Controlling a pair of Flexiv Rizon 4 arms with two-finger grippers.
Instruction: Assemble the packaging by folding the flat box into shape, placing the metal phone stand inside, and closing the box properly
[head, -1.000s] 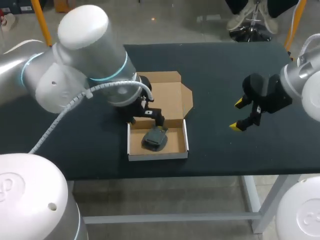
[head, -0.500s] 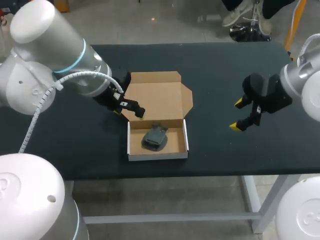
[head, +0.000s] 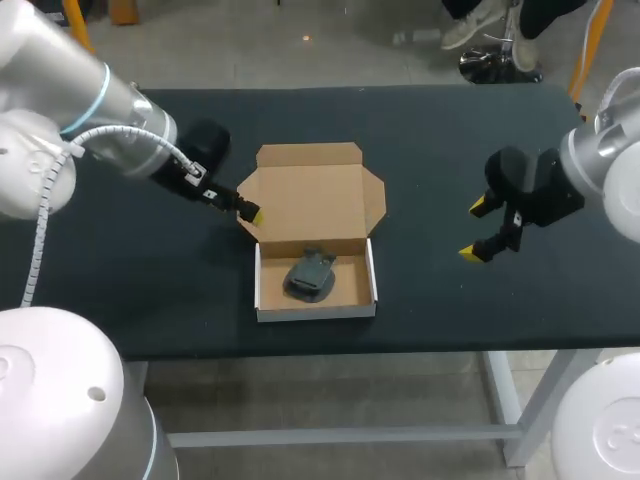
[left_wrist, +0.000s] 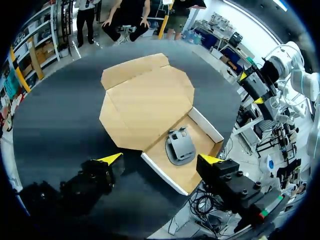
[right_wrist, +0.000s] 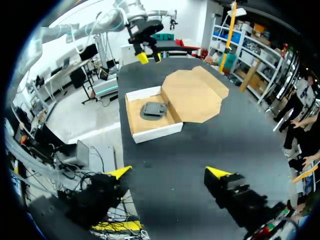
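The cardboard box (head: 315, 195) sits around the middle of the black table (head: 450, 130). It's folded into a tray with the lid lying flat open behind it and the tuck flap at the far end, so its long axis runs front to back. The dark grey phone stand (head: 309, 276) lies inside the tray, lengthwise toward the lid hinge but skewed a bit, with the broad end nearest the front wall.

There's a small white label-ish patch on the left gripper (left_wrist: 160, 160) body in the head view, way too small to read. That view shows just one yellow tip, right at the lid's left corner, but it's not touching. The left wrist view shows both tips spread wide, holding nothing.

The right gripper (head: 476, 230) hovers well off to the box's right, also wide open and empty. Its wrist view shows the tray's white outer walls.
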